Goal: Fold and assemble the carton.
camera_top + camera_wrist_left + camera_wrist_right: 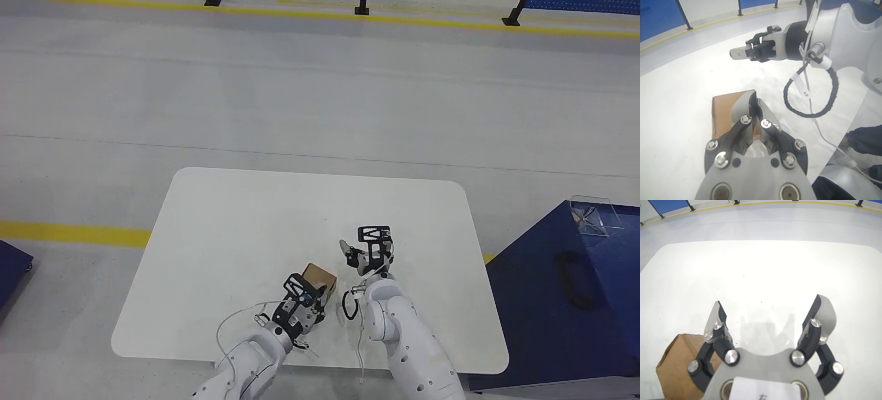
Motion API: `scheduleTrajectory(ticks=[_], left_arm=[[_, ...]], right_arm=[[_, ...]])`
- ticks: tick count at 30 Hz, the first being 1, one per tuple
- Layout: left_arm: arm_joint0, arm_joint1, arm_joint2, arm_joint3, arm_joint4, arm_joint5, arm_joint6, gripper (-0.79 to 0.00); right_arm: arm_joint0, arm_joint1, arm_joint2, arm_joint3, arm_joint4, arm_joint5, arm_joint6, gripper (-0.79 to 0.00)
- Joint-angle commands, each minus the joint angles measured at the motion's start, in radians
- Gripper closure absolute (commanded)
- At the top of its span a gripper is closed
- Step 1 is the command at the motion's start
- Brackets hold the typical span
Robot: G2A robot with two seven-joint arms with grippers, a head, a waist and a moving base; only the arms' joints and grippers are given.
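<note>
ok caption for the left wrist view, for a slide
Left gripper closed on an edge of the carton on the white table, right gripper hovering beyond

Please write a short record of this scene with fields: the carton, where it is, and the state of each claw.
carton: brown cardboard, not yet fully assembled
place: on the white table, in the half nearer the robot
left claw: shut on one wall of the carton
right claw: open, empty, above bare table beside the carton, not touching it
</note>
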Motion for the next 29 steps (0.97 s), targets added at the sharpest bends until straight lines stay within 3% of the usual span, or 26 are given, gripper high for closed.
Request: scheduleTrajectory(ticks=[1,8,13,19,24,29], left_arm=[[-0.012,-0.003,0.005,0.016,-0.006,0.002,-0.032,0.0],[-0.001,-0.003,-0.002,0.006,-0.006,0.003,0.048,0.0],[-0.017,-0.008,0.009,0.026,-0.007,0.008,-0.021,0.0],[-0.003,-0.008,0.003,0.02,-0.017,0.01,0.049,0.0],[-0.019,-0.012,0.009,0.045,-0.023,0.014,-0.001,0.0],[0.034,-0.005,-0.012,-0.005,0.002,0.032,0.184,0.0]], right_arm=[[0.0,0.0,0.0,0.0,0.0,0.0,0.0,-0.785],[0.0,0.0,0.0,0.0,0.0,0.0,0.0,-0.785],[0.0,0.0,0.0,0.0,0.0,0.0,0.0,-0.785],[0.0,0.0,0.0,0.0,0.0,0.0,0.0,-0.785],[0.0,0.0,0.0,0.0,0.0,0.0,0.0,-0.785],[0.0,0.0,0.0,0.0,0.0,0.0,0.0,-0.785]])
